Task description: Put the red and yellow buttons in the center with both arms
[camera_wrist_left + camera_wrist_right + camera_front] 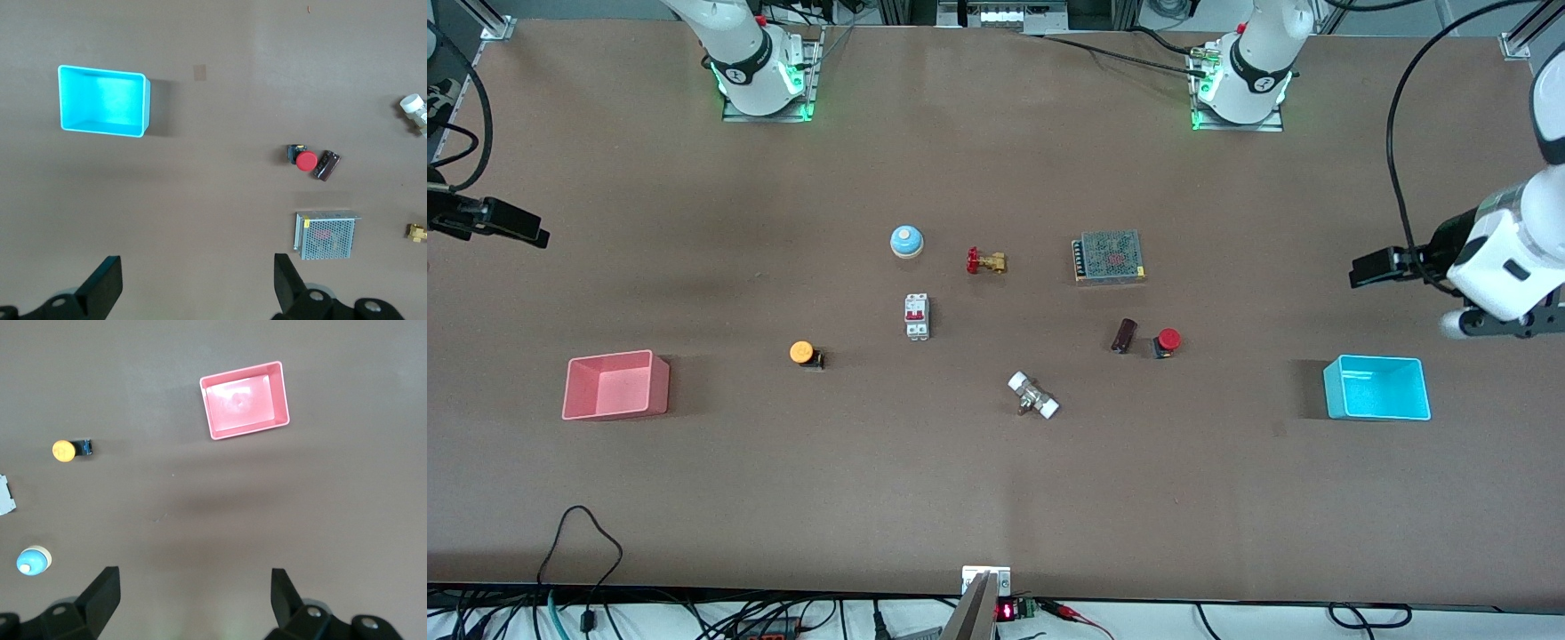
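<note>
The yellow button (802, 353) stands upright on the brown table, between the pink bin and a white breaker; it also shows in the right wrist view (63, 450). The red button (1167, 340) lies beside a dark cylinder (1124, 335), toward the left arm's end; it also shows in the left wrist view (306, 161). The table's centre (996, 333) is bare brown. My left gripper (197, 293) is open and empty, high over the table near the cyan bin. My right gripper (193, 607) is open and empty, high over the table near the pink bin.
A pink bin (658, 387) stands at the right arm's end, a cyan bin (1330, 391) at the left arm's end. Around the centre lie a blue bell (906, 241), a brass valve (985, 261), a mesh power supply (1109, 257), a white breaker (917, 316) and a white-capped fitting (1033, 396).
</note>
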